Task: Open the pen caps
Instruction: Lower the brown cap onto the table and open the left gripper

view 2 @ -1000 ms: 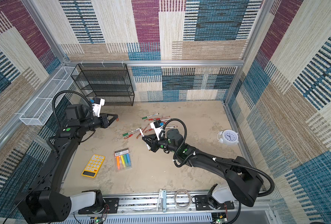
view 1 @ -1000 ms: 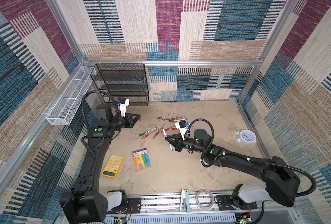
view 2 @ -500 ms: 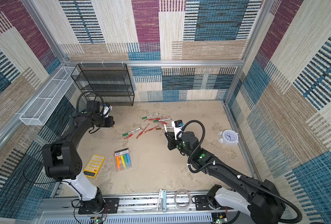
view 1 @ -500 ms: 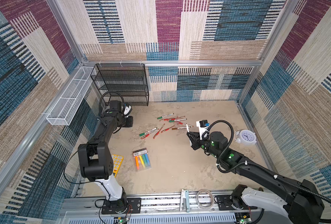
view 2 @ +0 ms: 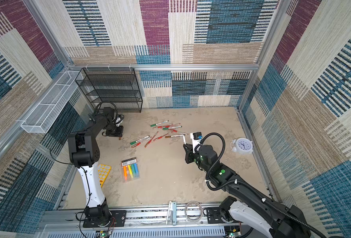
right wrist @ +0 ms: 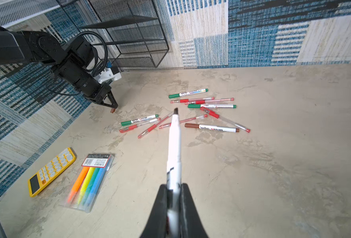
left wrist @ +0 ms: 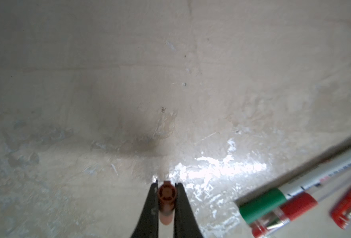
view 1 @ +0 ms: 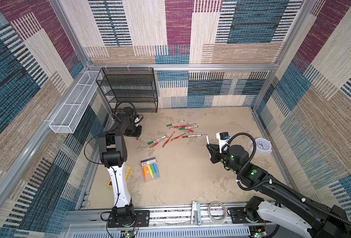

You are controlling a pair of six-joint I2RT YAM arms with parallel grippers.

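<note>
My left gripper (left wrist: 166, 184) is shut on a small brown pen cap (left wrist: 166, 195), held just above the table at the back left, as both top views show (view 1: 137, 137) (view 2: 120, 137). My right gripper (right wrist: 174, 187) is shut on a white-barrelled pen (right wrist: 174, 144) whose dark brown tip is bare and points toward the pile. In both top views that gripper (view 1: 208, 145) (view 2: 184, 145) hovers right of centre. The other pens (view 1: 182, 129) (right wrist: 201, 111) lie scattered mid-table with green, red and brown caps on. A green-capped marker (left wrist: 259, 204) lies close to the left gripper.
A clear pack of highlighters (view 1: 150, 170) and a yellow calculator (right wrist: 51, 171) lie front left. A white alarm clock (view 1: 262, 146) stands at the right wall. A black mesh shelf (view 1: 129, 90) and a white wire basket (view 1: 73, 107) occupy the back left corner.
The two grippers have drawn apart. The right one pulled back to the right with the pen. The left arm folded back and lowered the cap to the table's back left.
</note>
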